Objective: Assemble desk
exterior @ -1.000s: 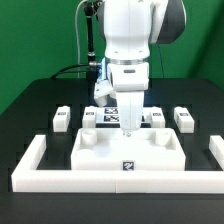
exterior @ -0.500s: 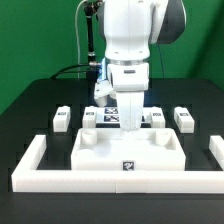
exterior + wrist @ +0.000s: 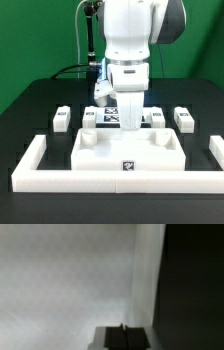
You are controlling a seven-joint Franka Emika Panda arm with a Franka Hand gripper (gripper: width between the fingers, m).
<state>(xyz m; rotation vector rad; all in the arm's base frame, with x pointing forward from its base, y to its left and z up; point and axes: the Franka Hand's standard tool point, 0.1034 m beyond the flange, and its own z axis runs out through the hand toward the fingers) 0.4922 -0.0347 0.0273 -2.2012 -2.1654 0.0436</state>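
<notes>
The black flat bench (image 3: 30,95) fills the scene, and the large white robot arm (image 3: 128,40) comes straight down over its middle. A long white U-shaped plastic border rail (image 3: 120,181) runs along the near edge, with its two short ends turning back toward the far edge at the exterior view's left and right. Inside that rail, against its long side, lies the desk's white flat rectangular plastic tabletop panel (image 3: 125,152). It has a small black-and-white tag on its near face and a raised white block at each of its two far corners. Just beyond the panel, toward the far edge, the thin white marker board (image 3: 110,119) lies flat, partly hidden by the arm. Four short square white legs sit in a row parallel to the far edge. Two are on the exterior view's left (image 3: 62,118) (image 3: 90,118) and two on its right (image 3: 155,117) (image 3: 183,118), all apart from the panel. The hand (image 3: 130,126) hangs low over the panel's far edge. In the blurred wrist view the hand (image 3: 122,336) is closed and holds nothing, its dark fingertips meeting at a thin seam above a pale surface.
</notes>
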